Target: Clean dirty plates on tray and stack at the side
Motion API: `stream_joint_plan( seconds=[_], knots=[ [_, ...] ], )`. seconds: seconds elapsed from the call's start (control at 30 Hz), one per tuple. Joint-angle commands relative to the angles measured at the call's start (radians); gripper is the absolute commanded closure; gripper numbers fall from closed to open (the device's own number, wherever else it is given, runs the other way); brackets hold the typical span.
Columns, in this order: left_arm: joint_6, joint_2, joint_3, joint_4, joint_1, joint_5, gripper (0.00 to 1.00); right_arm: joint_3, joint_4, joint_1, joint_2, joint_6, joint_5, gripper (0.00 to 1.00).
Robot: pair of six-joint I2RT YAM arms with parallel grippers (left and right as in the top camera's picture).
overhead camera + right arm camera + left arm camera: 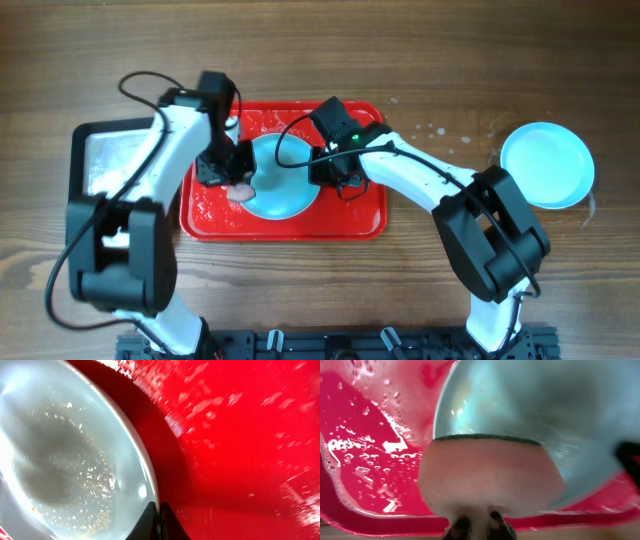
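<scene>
A pale turquoise plate point(283, 180) lies on the red tray point(350, 225), which is streaked with white foam. My left gripper point(238, 180) is shut on a pink sponge point(241, 190) with a green scouring face and holds it just above the plate's left edge; the sponge point(490, 477) fills the left wrist view in front of the plate point(540, 405). My right gripper point(325, 170) is shut on the plate's right rim; the right wrist view shows the fingers point(159, 522) pinching the wet rim point(145, 475). A second plate point(546, 165) sits on the table at far right.
A black-rimmed silver metal tray point(100, 160) lies left of the red tray. Water drops spot the wooden table point(440, 130) between the red tray and the far plate. A black rail point(330, 345) runs along the front edge.
</scene>
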Motion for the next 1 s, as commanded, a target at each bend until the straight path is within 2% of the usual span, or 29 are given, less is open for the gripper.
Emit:
stream_joint_plan(
  seconds=[0.0, 0.13, 0.2, 0.4, 0.5, 0.6, 0.67, 0.8, 0.87, 0.97],
  knots=[
    [0.050, -0.095, 0.068, -0.012, 0.110, 0.155, 0.96, -0.004, 0.002, -0.002, 0.026, -0.011, -0.014, 0.96],
    [0.016, -0.146, 0.081, 0.003, 0.232, 0.165, 0.96, -0.002, 0.004, -0.014, 0.001, -0.055, -0.026, 0.95],
    [0.011, -0.148, 0.080, 0.002, 0.287, 0.165, 0.96, -0.002, -0.019, -0.023, -0.067, -0.083, 0.042, 0.96],
    [-0.001, -0.148, 0.077, 0.003, 0.313, 0.164, 0.96, -0.002, -0.147, 0.007, -0.319, -0.197, 0.505, 0.95],
    [-0.001, -0.148, 0.077, 0.003, 0.313, 0.164, 0.96, -0.002, -0.164, 0.071, -0.372, -0.298, 0.761, 0.95],
    [-0.001, -0.148, 0.077, 0.004, 0.313, 0.164, 0.96, -0.003, -0.175, 0.215, -0.373, -0.392, 1.213, 0.96],
    [-0.001, -0.148, 0.077, 0.004, 0.313, 0.164, 0.96, -0.003, -0.140, 0.307, -0.363, -0.491, 1.387, 0.95],
    [-0.001, -0.148, 0.077, 0.008, 0.313, 0.164, 0.96, -0.003, -0.014, 0.413, -0.334, -0.677, 1.526, 0.96],
    [-0.001, -0.148, 0.077, 0.010, 0.313, 0.164, 0.96, -0.003, 0.040, 0.423, -0.299, -0.814, 1.540, 0.96],
    [-0.001, -0.148, 0.077, 0.018, 0.313, 0.164, 0.96, -0.003, 0.073, 0.422, -0.234, -0.933, 1.622, 0.96]
  ],
)
